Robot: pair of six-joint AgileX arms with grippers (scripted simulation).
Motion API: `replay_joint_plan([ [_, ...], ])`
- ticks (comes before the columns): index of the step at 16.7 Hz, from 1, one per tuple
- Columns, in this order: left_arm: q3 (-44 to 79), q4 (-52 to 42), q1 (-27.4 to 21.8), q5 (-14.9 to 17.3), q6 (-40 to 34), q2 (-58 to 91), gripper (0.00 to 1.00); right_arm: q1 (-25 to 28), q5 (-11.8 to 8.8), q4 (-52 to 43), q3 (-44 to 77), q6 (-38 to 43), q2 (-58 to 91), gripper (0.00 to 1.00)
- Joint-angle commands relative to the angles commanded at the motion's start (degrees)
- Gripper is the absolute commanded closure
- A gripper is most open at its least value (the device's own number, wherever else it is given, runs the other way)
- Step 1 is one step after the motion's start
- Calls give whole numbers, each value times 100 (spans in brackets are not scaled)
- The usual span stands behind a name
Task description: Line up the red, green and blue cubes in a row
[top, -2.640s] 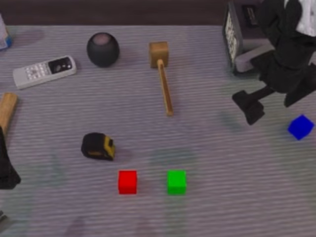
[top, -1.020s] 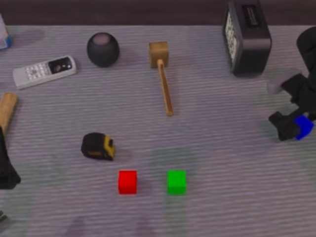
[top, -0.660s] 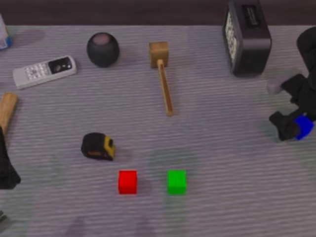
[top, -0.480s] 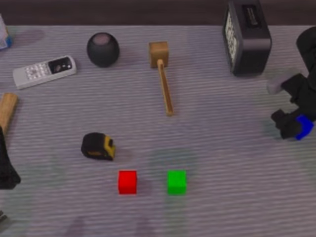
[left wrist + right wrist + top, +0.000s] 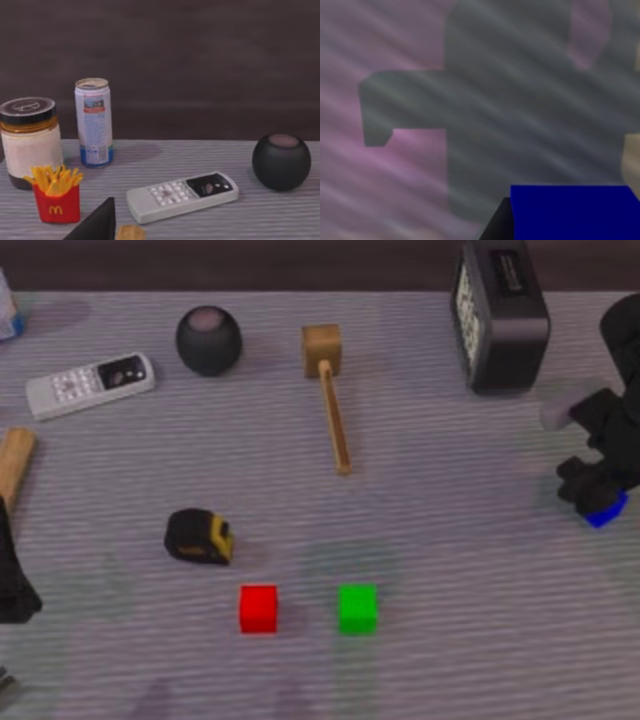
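Three views, top first: right gripper at the table's right edge, fingers narrowed onto the blue cube, mostly hidden beneath them.
Row so far: red cube and green cube side by side, near front, apart.
Left gripper: parked at the left edge; opening cannot be told.
Shapes: round black speaker, wooden mallet, black-and-yellow tape measure.
Left wrist view: grey wood-grained tabletop, remote, can, jar.
Right wrist view: blue cube close, flat-faced, sharp-edged.
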Motion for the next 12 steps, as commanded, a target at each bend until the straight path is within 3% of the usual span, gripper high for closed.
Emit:
replay_joint_plan([
  [5,0,0,0,0,0,0,0,32,-93,-236,134,62,-283,100],
  [12,0,0,0,0,0,0,0,67,-101,-1467,810,64,-821,100],
])
